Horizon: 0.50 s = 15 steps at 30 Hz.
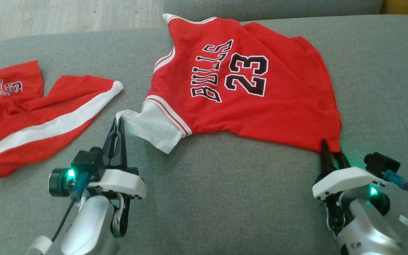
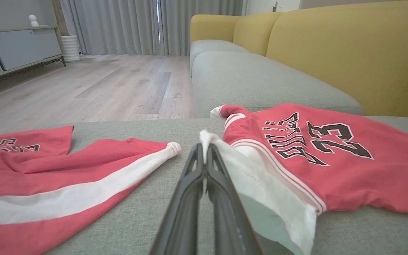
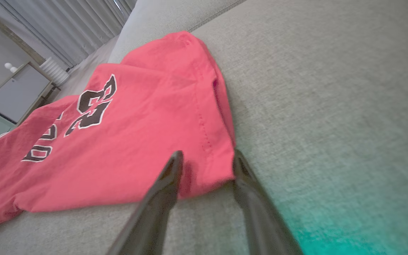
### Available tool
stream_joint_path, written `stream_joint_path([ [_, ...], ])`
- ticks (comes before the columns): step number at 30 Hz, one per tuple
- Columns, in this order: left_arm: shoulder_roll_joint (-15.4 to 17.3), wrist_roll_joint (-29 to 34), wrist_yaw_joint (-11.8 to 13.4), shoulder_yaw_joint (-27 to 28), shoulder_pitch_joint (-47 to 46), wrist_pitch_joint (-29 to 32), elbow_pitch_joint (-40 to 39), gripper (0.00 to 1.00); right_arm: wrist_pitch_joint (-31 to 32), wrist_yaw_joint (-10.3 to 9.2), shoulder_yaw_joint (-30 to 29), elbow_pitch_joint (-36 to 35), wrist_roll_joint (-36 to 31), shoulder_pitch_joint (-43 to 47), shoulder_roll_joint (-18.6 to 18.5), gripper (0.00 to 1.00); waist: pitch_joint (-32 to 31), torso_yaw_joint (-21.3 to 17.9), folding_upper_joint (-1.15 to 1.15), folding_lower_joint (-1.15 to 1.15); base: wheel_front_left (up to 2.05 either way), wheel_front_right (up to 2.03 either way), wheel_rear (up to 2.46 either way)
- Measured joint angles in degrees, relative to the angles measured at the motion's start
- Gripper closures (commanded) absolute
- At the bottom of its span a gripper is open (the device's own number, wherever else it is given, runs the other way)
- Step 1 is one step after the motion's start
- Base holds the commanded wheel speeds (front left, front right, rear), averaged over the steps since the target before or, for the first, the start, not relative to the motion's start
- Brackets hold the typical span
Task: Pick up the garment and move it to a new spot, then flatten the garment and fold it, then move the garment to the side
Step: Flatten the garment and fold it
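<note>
The red fabric BULLS jersey (image 1: 246, 88) lies on the grey sofa seat (image 1: 225, 198): the left end effector (image 1: 119, 122) clamps its white sleeve (image 1: 151, 129) at 8 o'clock, and the right end effector (image 1: 332, 148) stands parted astride the 4 o'clock hem (image 1: 310, 141), evidently for two-point lifting.

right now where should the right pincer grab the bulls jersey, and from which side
Grip the jersey at its near right hem corner, coming in low along the sofa cushion from the robot's own side. That corner lies flat with its edge toward the right pincer, whose open fingers straddle it. The left pincer holds the white sleeve, so this gives the opposite end.
</note>
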Motion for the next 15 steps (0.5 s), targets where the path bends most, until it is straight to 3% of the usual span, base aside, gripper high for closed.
stream_joint_path([
  [6,-0.34,-1.74,0.03,0.56,0.0,-0.49,-0.07,1.0,0.11,0.0,-2.21,-1.3,-3.48,0.46,0.03,1.0,-0.79,-0.46,0.0,0.0,0.0,0.0,0.0],
  [15,-1.19,-4.23,-1.3,3.04,-0.68,-1.02,-8.49,1.0,0.8,0.0,-3.45,-15.53,-12.93,0.9,0.13,1.0,-3.04,-1.32,0.0,0.0,0.0,0.0,0.0],
])
